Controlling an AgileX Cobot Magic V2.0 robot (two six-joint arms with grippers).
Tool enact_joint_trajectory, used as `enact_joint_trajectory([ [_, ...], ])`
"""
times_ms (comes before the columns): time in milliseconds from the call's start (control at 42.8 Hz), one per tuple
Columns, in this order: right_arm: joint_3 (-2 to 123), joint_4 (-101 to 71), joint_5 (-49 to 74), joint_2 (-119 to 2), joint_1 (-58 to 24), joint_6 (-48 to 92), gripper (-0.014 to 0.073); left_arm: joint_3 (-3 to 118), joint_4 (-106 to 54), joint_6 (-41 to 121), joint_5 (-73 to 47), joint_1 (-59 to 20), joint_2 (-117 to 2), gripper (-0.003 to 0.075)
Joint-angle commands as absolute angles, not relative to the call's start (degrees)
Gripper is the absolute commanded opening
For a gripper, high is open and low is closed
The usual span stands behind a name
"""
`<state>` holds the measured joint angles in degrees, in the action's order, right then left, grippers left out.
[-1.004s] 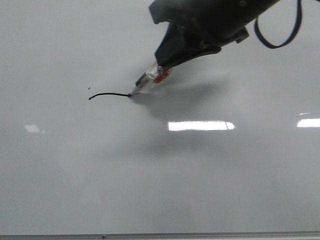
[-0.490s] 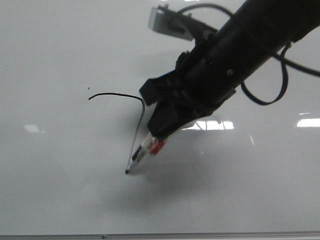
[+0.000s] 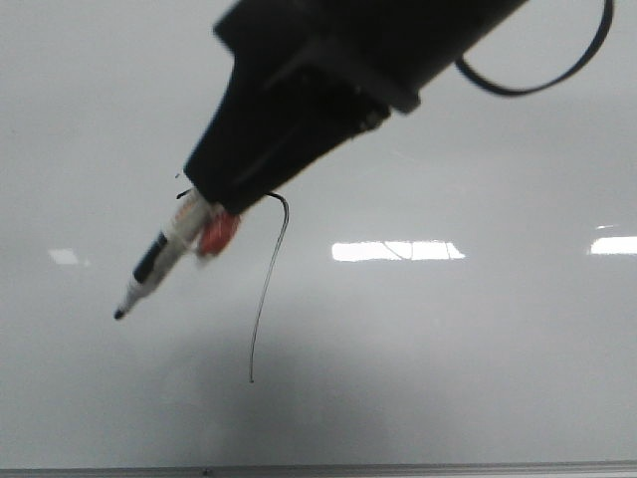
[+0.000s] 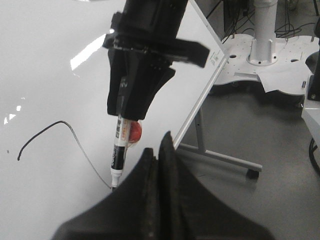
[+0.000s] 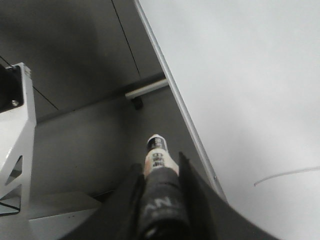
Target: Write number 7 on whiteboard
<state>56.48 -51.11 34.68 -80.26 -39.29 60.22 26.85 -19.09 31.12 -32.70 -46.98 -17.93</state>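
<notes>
On the whiteboard (image 3: 478, 339), left of centre in the front view, the number 7 (image 3: 269, 289) now stands complete: a short curved top bar, partly hidden behind the arm, and a long thin downstroke slanting slightly to its lower end. Half a second ago the marker tip sat at the foot of a shorter stroke; a second ago only the top bar existed. Since then the downstroke has lengthened and the marker (image 3: 159, 261) has swung off to the left of the line, its tip apparently lifted clear of the board in the front view, though the left wrist view shows the tip close to the stroke's end, so contact cannot be ruled out. I judge the writing essentially done, with only the retreat from the board left.

The right gripper (image 3: 204, 204) is clamped on the marker, a red part showing just beside the fingers. The left gripper (image 4: 159, 150) has its jaws pressed together with nothing between them, and sits near the board.

No containers are visible in any view.
</notes>
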Motion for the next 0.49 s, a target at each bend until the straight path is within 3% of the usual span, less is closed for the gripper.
enact_joint_trajectory([
  [0, 57.98, -52.04, 34.68, -74.84, -39.4, 61.99, -0.0058, 28.7, -20.14, 27.89, -27.63, -47.4, -20.42, -0.002],
  [163, 58.16, -52.04, 37.6, -72.05, -39.4, 61.99, -0.0058, 31.98, -19.74, 26.36, -27.23, -47.4, -28.73, -0.0016],
  [257, 58.37, -52.04, 39.96, -71.7, -39.4, 61.99, -0.0058, 34.33, -19.49, 27.45, -28.26, -47.4, -33.58, 0.0046],
  [467, 60.88, -52.04, 44.3, -71.7, -39.97, 61.99, -0.0058, 38.44, -19.34, 31.09, -30.86, -47.4, -42.57, 0.0403],
])
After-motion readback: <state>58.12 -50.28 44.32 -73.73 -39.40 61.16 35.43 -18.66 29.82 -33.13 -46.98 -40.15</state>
